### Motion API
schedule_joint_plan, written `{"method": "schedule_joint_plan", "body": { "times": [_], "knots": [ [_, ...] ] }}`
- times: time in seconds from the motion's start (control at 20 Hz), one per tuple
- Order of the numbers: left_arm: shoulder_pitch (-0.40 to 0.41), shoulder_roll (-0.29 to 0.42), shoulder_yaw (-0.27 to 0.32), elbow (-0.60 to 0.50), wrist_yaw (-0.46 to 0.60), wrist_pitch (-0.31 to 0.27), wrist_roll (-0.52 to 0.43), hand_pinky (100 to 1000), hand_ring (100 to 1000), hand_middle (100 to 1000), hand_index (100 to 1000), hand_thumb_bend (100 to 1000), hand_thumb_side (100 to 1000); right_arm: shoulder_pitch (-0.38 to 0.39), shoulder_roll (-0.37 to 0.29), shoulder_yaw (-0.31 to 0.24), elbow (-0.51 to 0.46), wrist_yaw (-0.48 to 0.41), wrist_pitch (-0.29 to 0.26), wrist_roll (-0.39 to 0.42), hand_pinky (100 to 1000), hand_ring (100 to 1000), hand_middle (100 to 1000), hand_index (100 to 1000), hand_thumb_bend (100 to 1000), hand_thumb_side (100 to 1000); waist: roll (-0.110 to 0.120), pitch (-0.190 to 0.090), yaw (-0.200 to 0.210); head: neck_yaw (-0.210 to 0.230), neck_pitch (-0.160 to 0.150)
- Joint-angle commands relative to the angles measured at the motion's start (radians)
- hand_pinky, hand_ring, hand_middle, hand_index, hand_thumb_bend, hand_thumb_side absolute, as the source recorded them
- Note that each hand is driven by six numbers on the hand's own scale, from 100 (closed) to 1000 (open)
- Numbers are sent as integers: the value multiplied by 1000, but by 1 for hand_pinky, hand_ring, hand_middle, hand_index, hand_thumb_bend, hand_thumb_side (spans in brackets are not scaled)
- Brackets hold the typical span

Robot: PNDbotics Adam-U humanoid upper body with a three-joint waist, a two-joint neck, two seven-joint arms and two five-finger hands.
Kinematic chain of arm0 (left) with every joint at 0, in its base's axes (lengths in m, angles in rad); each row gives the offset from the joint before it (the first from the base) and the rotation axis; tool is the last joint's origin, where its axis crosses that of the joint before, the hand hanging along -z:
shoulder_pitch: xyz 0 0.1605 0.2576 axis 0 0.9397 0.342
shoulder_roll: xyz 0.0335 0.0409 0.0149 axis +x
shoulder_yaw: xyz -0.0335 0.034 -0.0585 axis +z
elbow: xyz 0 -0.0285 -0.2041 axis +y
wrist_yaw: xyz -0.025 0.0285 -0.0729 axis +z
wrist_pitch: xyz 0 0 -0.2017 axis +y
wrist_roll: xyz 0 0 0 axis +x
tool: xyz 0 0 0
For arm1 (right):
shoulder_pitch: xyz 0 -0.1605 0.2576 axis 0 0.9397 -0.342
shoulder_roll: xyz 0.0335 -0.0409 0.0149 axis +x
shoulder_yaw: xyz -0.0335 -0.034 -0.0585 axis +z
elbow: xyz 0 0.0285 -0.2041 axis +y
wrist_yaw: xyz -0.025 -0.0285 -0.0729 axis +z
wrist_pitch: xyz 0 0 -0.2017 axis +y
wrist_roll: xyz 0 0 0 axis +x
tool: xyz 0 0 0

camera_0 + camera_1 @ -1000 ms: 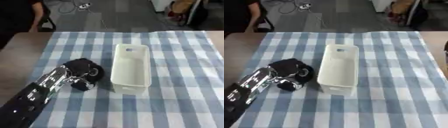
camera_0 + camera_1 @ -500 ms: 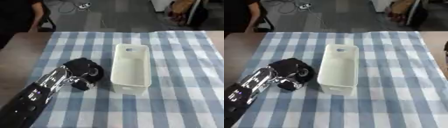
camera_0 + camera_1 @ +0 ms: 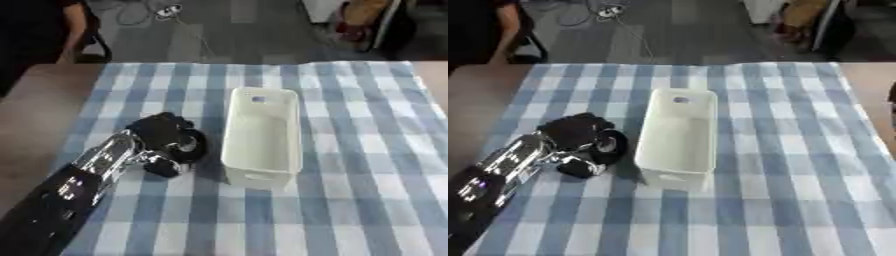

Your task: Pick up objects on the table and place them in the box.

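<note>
The white rectangular box (image 3: pixel 262 135) stands lengthways in the middle of the checked cloth, and its inside looks bare. My left hand (image 3: pixel 164 141) lies on the cloth just left of the box, close to its left wall. Its fingers are curled round a dark rounded thing (image 3: pixel 194 146) that I cannot make out against the black hand. The silver and black forearm (image 3: pixel 92 172) runs in from the lower left corner. My right hand barely shows, at the right edge of the right eye view.
A blue and white checked cloth (image 3: pixel 367 165) covers the table. Bare brown tabletop (image 3: pixel 35 115) shows at the left. A dark sliver (image 3: pixel 892 95) of my right hand sits at the right edge of the right eye view. Beyond the far edge are floor, cables and a seated person.
</note>
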Motion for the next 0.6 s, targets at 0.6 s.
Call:
{"method": "schedule_joint_plan", "body": {
  "times": [0.6],
  "knots": [
    [-26, -2, 16, 20, 2, -4, -4, 1000, 1000, 1000, 759, 922, 843, -6, -15, -6, -8, -4, 0, 1, 944, 932, 929, 990, 100, 611, -3, -10, 0, 8, -6]
  ]
}}
